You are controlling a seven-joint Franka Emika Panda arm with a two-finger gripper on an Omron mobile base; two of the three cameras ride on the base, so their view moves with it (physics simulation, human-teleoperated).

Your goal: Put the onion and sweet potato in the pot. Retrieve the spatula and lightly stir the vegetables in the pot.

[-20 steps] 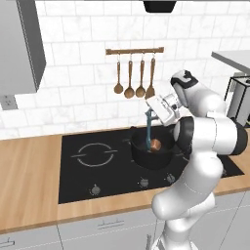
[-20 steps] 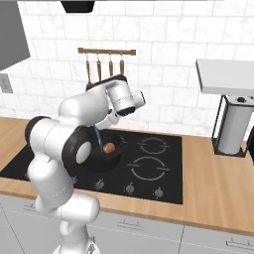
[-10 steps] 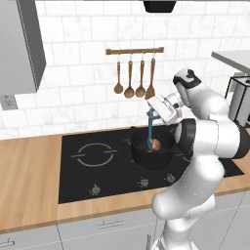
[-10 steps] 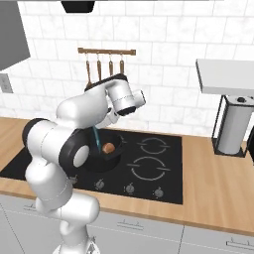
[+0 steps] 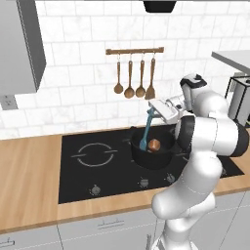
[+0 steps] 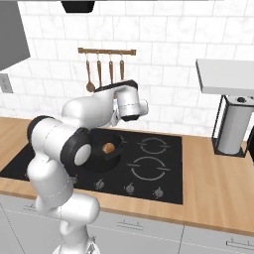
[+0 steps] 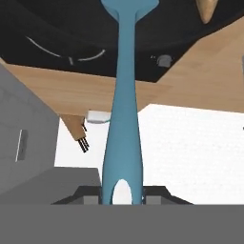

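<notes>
The wooden tabletop (image 5: 29,161) carries a black hob (image 5: 97,161), and on its burner sits the pot (image 5: 152,155), also seen in the right base view (image 6: 101,158). Above the pot's rim the gripper (image 5: 157,111) is clamped on the handle of the spatula (image 5: 146,131), which slants down so its head dips inside the pot. Just beside that head lies a reddish-brown vegetable (image 5: 155,145), while the spatula (image 7: 124,95) runs straight up from the gripper in the hand view.

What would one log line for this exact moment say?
phase: stirring | gripper: shut on spatula | spatula head: down in pot | in pot: reddish-brown vegetable | pot: on hob
</notes>
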